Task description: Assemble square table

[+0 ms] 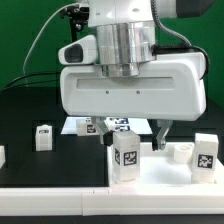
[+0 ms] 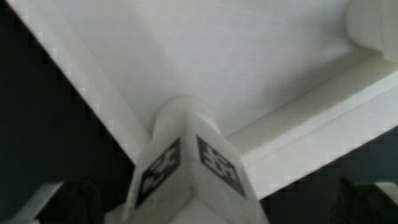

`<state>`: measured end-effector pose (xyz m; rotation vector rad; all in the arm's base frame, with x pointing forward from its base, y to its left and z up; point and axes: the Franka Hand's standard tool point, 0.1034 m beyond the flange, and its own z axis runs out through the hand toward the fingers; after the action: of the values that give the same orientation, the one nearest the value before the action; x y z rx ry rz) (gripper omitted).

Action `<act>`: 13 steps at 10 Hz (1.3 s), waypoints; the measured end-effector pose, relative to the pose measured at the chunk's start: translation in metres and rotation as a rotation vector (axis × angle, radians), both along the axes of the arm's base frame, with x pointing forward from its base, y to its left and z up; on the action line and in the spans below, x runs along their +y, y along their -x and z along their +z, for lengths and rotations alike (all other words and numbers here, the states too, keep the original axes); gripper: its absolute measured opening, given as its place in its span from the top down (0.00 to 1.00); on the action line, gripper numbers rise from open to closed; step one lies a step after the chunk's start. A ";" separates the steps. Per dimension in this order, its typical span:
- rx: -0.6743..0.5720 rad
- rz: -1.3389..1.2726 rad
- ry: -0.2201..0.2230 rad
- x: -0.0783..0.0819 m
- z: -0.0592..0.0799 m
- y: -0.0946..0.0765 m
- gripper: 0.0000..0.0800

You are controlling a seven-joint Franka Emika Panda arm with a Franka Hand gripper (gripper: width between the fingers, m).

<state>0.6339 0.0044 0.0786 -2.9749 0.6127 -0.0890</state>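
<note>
Tool (image 1: 134,141) hangs open, jaws wide on either side of a short chunky white plastic leg with black-and-white tags (image 2: 187,165), seemingly touching it on neither side. That leg stands upright, apparently at a corner of the flat square white tabletop (image 2: 231,60) on the black counter (image 1: 25,110). The step looks like gripping that leg: close both jaws on it.
</note>
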 end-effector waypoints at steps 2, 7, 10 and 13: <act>-0.032 0.404 0.046 -0.004 0.001 -0.001 0.19; -0.025 0.410 0.048 -0.004 0.000 -0.001 0.46; -0.038 0.090 0.048 -0.006 -0.001 -0.002 0.64; -0.001 -0.392 0.022 -0.006 -0.002 -0.002 0.64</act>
<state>0.6357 -0.0014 0.0768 -2.8299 1.1911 -0.1266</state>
